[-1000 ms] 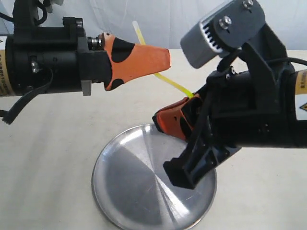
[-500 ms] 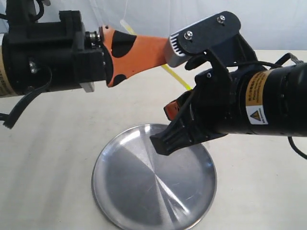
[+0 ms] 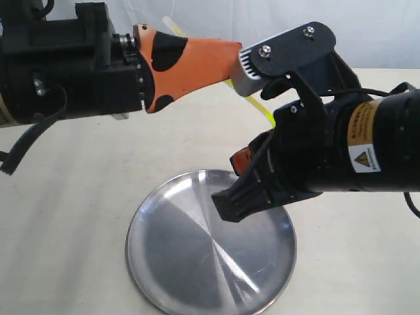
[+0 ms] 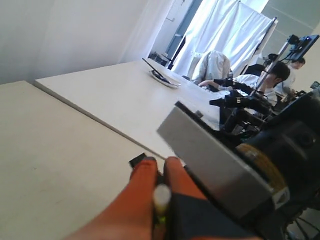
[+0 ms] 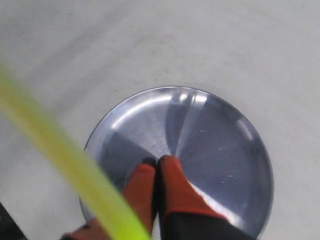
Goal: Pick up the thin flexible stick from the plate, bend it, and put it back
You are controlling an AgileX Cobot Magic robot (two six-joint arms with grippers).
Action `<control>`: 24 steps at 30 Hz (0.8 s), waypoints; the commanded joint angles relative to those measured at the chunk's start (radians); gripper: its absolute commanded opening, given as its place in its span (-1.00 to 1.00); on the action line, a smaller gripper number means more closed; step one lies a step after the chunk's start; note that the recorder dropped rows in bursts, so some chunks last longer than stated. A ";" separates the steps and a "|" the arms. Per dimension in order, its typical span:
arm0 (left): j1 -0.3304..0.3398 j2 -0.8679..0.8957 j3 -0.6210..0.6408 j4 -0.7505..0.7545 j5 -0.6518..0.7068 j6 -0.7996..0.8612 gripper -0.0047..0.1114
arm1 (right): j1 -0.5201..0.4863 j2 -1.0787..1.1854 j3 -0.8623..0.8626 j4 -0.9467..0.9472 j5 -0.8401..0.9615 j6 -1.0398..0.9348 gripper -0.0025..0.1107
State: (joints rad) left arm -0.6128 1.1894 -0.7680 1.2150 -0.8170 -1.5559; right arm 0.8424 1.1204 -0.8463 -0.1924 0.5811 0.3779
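Above the plate [image 3: 164, 262], well in from the counter's far edge, the left gripper [image 3: 226, 59] is clenched on the stick's [image 3: 259, 108] pale upper end while the right gripper [image 5: 157, 167], fingers pressed together, meets its lower end, presumably to bend it, though that hold is hidden.

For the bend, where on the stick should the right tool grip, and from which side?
Probably the free yellow-green stretch of the thin flexible stick, well below the left tool, which pinches it near its pale upper end. Come from the right arm's side, fingers closing across the slanting rod. The right tool looks shut beside it.
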 commanded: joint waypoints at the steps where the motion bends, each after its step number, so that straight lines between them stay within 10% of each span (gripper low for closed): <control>1: -0.007 -0.007 -0.011 0.122 0.125 -0.013 -0.92 | -0.004 -0.099 0.003 0.037 0.018 -0.029 -0.96; 24: -0.007 0.020 -0.005 0.464 0.272 -0.118 -0.92 | -0.004 -0.128 0.003 0.343 -0.096 -0.200 -0.96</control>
State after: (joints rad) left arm -0.6218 1.1887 -0.7869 1.5625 -0.6721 -1.6518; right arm 0.8424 1.0114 -0.8332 0.1390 0.5494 0.1946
